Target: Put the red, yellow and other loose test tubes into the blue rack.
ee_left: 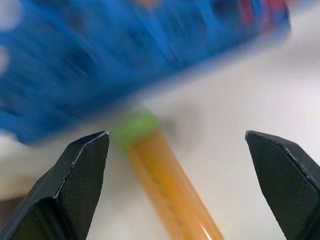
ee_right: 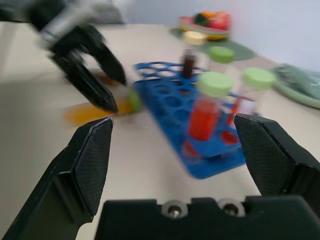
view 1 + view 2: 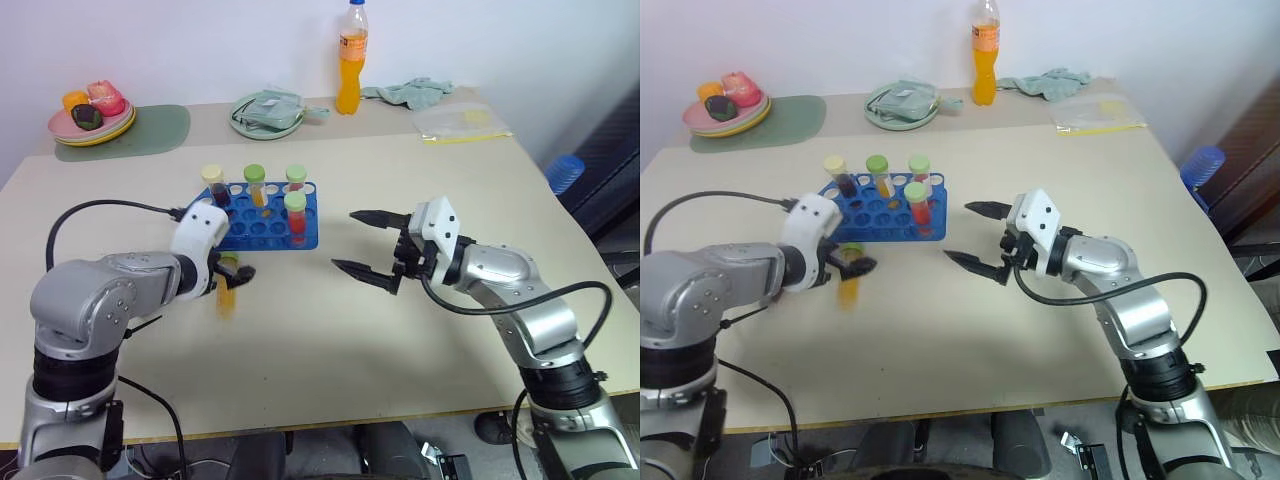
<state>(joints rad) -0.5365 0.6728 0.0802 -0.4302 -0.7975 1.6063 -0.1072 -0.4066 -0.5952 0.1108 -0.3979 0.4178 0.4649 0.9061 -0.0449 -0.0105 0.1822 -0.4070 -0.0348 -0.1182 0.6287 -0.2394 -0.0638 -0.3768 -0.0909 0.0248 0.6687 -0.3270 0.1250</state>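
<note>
Item: loose orange test tube (image 1: 170, 190), green-capped, lying flat on the worktop (image 3: 420, 340) just beside the blue rack's (image 3: 262, 228) near edge. Long axis runs away from the rack, cap end toward it.

Left end effector (image 3: 232, 276): fingers spread wide, empty, poised directly over the tube, straddling it; the nearer arm by far.

Right end effector (image 3: 368, 246): spread, empty, well apart to the rack's right.

Obscured: motion blur smears the tube; contact with the fingers seems absent, though uncertain.

surface (image 3: 420, 330): you see matt, smooth beige laminate
blue rack (image 3: 262, 229): glossy plastic
left claw (image 1: 185, 165) pads: your view shows black cross-hatched texture
</note>
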